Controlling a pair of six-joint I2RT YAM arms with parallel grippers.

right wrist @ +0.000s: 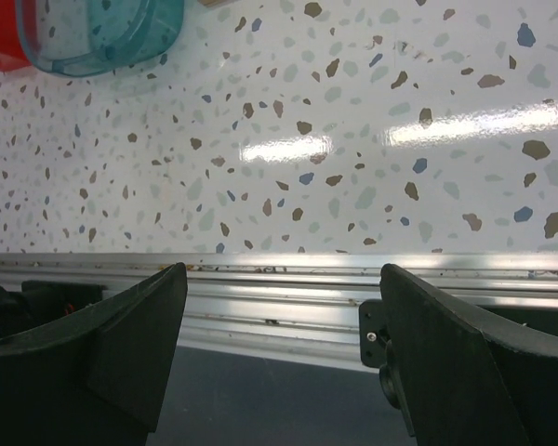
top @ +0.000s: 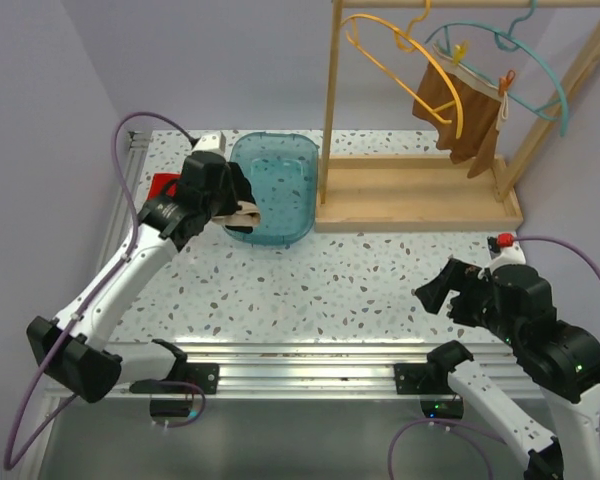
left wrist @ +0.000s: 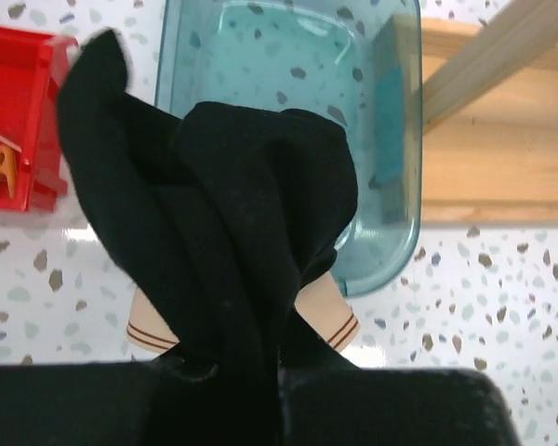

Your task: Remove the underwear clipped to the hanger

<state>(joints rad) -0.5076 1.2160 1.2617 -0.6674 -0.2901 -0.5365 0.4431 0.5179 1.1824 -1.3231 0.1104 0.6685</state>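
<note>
1. The left fingers (left wrist: 391, 404) are clenched on the black underwear (left wrist: 232, 214), which bunches forward out of them with its beige waistband showing underneath.
2. The teal bin (left wrist: 298, 56) lies straight ahead of that grip. The cloth overlaps its near rim, so dropping it inside probably needs only a short reach forward before letting go.
3. The rust-brown underwear (top: 460, 120) hangs lengthwise downward, clipped to the teal hanger (top: 558, 95) on the wooden rack (top: 330, 100) at far right. The right arm is the nearer one.
4. The right fingers (right wrist: 130, 334) are spread wide, grasping nothing, high over the surface (right wrist: 353, 139) near its front edge.
5. Only the top view shows the brown garment. Only the left wrist view shows the waistband's stripes.
</note>
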